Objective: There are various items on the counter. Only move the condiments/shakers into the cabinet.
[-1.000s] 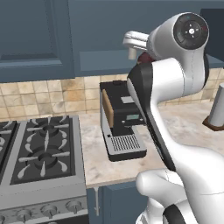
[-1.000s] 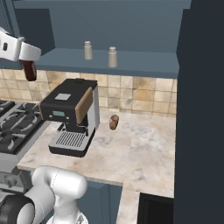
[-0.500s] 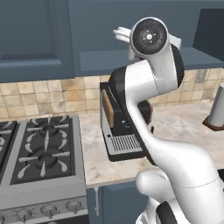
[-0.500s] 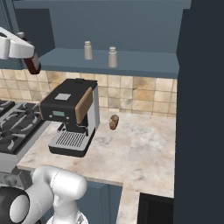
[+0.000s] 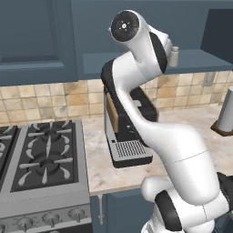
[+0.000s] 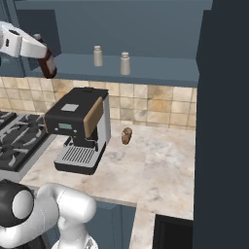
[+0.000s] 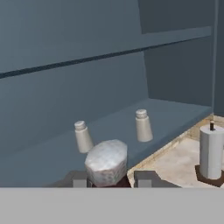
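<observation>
My gripper (image 6: 44,59) is shut on the dark brown-red bottle (image 6: 47,67), holding it tilted in the air left of the cabinet shelf (image 6: 151,73), above the coffee machine (image 6: 80,127). In the hand view the bottle's silvery cap (image 7: 107,161) sits between my fingertips (image 7: 146,178), with the gripper (image 7: 111,179) facing the shelf (image 7: 175,118). Two pale shakers (image 6: 97,56) (image 6: 125,63) stand upright on the shelf floor; they appear as the nearer shaker (image 7: 83,136) and the farther shaker (image 7: 143,125) ahead of the hand. One shaker (image 5: 174,56) shows beside my arm.
A small brown item (image 6: 127,135) lies on the beige counter (image 6: 160,168) right of the coffee machine. The tall grey cylinder (image 5: 226,116) with a brown base stands at the counter's far right. The stove (image 5: 45,154) is to the left.
My arm has swung over and the hand has carried the bottle rightward and slightly up toward the cabinet shelf. The grip has not changed.
</observation>
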Robot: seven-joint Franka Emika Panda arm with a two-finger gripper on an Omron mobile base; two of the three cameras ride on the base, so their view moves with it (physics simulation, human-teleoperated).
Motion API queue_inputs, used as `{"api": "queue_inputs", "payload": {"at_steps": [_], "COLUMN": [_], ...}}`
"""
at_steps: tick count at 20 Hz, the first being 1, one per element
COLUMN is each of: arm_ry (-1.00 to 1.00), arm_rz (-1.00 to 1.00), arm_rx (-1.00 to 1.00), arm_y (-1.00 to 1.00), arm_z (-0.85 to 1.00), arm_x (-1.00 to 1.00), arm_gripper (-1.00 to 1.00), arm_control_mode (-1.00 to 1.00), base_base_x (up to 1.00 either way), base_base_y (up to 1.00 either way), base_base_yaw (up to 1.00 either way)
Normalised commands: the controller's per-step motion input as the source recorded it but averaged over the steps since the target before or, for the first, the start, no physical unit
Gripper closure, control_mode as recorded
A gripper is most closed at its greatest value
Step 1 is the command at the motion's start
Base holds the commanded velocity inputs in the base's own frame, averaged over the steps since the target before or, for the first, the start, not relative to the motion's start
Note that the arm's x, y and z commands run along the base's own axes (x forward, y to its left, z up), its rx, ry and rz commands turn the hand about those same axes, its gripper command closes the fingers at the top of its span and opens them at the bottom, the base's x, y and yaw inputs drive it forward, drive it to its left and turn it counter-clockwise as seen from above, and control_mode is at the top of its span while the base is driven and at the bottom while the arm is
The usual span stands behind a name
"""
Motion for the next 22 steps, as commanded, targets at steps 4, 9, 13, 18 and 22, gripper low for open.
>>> {"api": "queue_inputs", "payload": {"at_steps": [4, 9, 13, 18, 22], "arm_ry": [0.11, 0.08, 0.04, 0.05, 0.13], "arm_rz": [-0.10, -0.08, -0.07, -0.05, -0.03], "arm_rx": [0.00, 0.00, 0.00, 0.00, 0.00], "arm_y": [0.00, 0.04, 0.09, 0.15, 0.08], "arm_z": [0.00, 0.00, 0.00, 0.00, -0.03], "arm_x": [0.75, 0.67, 0.66, 0.64, 0.64], "arm_gripper": [1.00, 1.00, 1.00, 1.00, 1.00], "arm_control_mode": [-1.00, -1.00, -1.00, -1.00, -1.00], "base_base_x": [0.00, 0.00, 0.00, 0.00, 0.00], "base_base_y": [0.00, 0.00, 0.00, 0.00, 0.00], "base_base_yaw": [0.00, 0.00, 0.00, 0.00, 0.00]}}
